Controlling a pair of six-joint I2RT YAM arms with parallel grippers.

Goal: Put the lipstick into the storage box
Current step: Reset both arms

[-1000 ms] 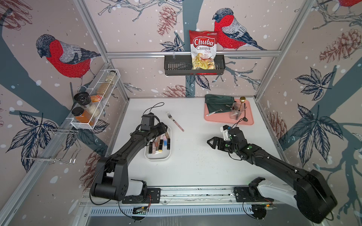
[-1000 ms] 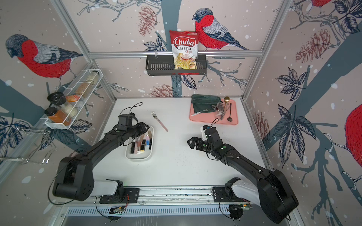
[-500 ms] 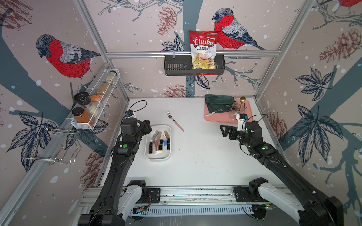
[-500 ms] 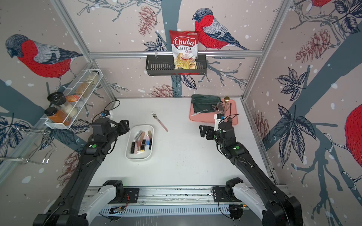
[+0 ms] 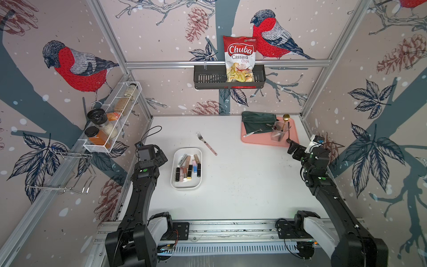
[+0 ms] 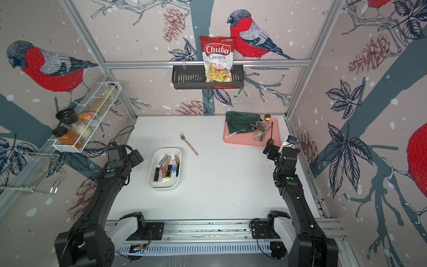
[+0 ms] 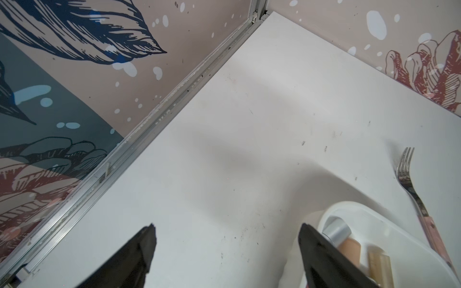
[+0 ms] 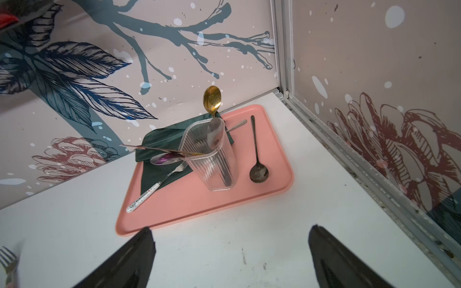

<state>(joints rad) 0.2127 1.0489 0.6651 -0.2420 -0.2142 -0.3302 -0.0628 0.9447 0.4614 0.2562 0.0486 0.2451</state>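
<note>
The left hand (image 7: 227, 225) hangs over bare worktop (image 5: 242, 185) just to the left of the storage box (image 5: 184, 185). Its jaws are spread wide, with nothing between them and nothing touching them. In the left wrist view one corner of the box shows beside one finger.

The box sits on the worktop with a cluster of lipstick tubes (image 5: 187, 167) lying flat inside it. They are spread side by side over most of its floor. All of them lie within the walls, and none hangs over the rim. How many there are is hard to count where they overlap.

Just beyond the box's far right corner lies a fork (image 5: 206, 143), clear of the rim. Well to the right of the box and farther back, a pink tray (image 5: 263, 139) holds cutlery and a clear cup (image 5: 278, 133). No lipstick shows on it.

Farthest right of the box, the right hand (image 8: 232, 228) hovers near the tray's near edge, also fully spread and empty.

As far as both top views show, no lipstick is left loose on the worktop and neither hand carries one. The placing therefore looks done, and what remains, if anything, is only parking the arms.
</note>
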